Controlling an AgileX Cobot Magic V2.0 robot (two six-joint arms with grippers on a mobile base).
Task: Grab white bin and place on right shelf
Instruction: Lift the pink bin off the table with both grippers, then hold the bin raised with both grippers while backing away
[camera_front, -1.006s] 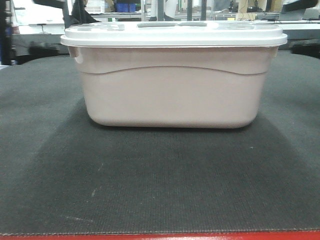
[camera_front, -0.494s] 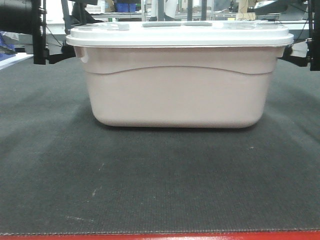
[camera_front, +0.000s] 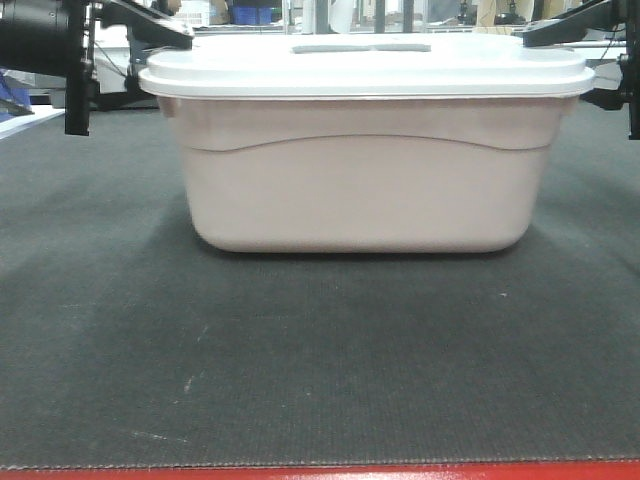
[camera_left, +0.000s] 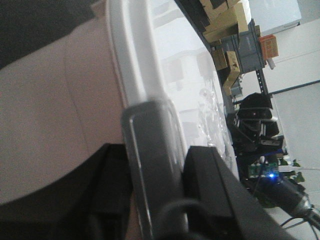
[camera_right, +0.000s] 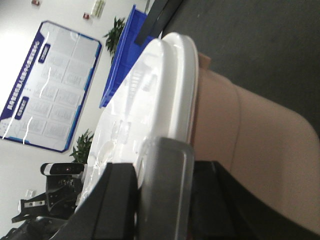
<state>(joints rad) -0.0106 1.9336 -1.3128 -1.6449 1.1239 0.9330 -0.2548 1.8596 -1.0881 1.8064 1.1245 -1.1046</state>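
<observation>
The white bin (camera_front: 365, 170) stands on a dark mat, its flat white lid (camera_front: 365, 65) on. My left gripper (camera_front: 150, 62) is at the bin's left end. In the left wrist view (camera_left: 160, 175) its black fingers (camera_left: 210, 180) close on the grey latch (camera_left: 150, 150) at the lid's rim. My right gripper (camera_front: 580, 60) is at the bin's right end. In the right wrist view (camera_right: 165, 200) its fingers (camera_right: 117, 200) close on the other grey latch (camera_right: 167, 175). The right shelf is out of view.
The dark mat (camera_front: 300, 360) covers the table, which has a red front edge (camera_front: 320, 472). Blue bins (camera_front: 250, 14) stand in the cluttered background, and one (camera_right: 125, 55) lies beyond the white bin. Cardboard boxes (camera_left: 225, 20) are stacked far off.
Both grippers have come into view at the bin's two ends and closed on its rim. The bin has shifted a little to the right and its bottom edge sits slightly higher.
</observation>
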